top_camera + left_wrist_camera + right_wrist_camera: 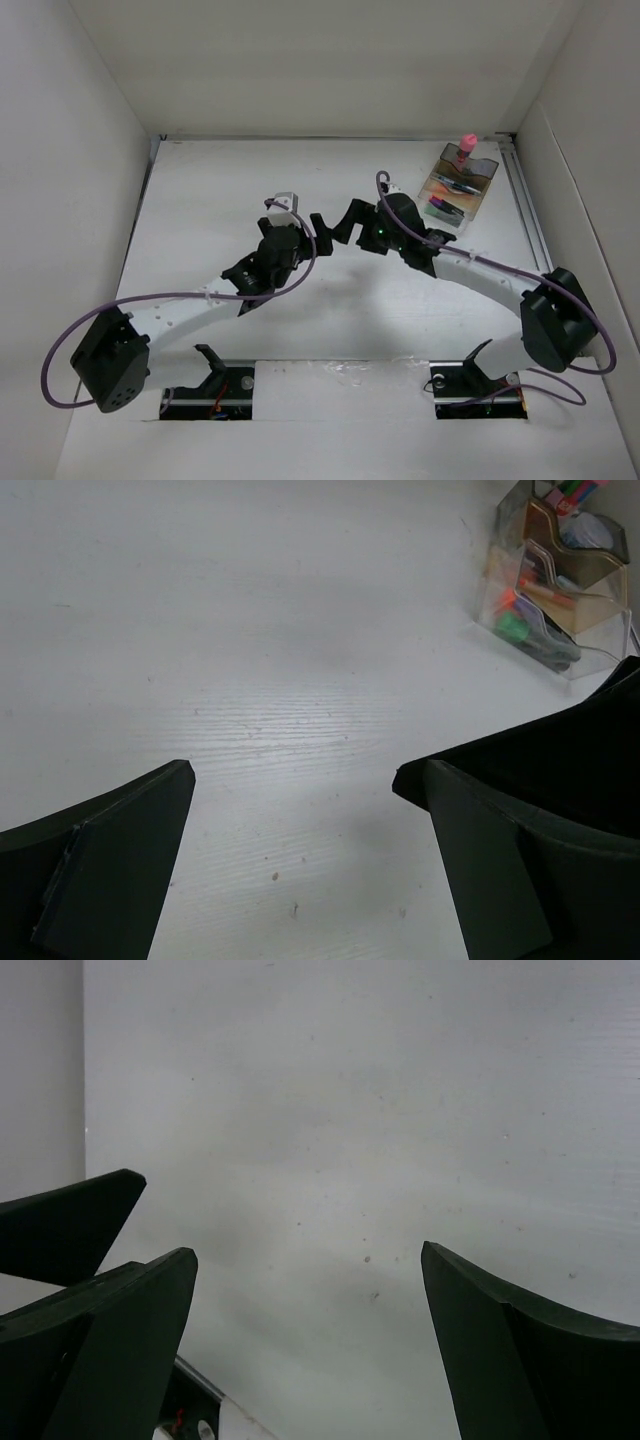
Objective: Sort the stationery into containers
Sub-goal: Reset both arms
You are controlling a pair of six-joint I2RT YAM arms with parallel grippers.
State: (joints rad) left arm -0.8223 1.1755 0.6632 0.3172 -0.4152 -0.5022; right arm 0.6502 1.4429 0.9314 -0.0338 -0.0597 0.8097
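Top view had the organiser (460, 190) at upper right of the surface (230, 180), pink-capped bottle (465, 146) upright at its far end. Only the left wrist view showed the markers (512, 628) inside, orange- and green-tipped. Left hand (293, 772) and right hand (307, 1252) were spread apart, holding nothing.

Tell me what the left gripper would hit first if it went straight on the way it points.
Probably the bare table: the open left gripper tilts down at it with nothing between. The organiser sits off to the right, seemingly outside that line, though depth is unclear.
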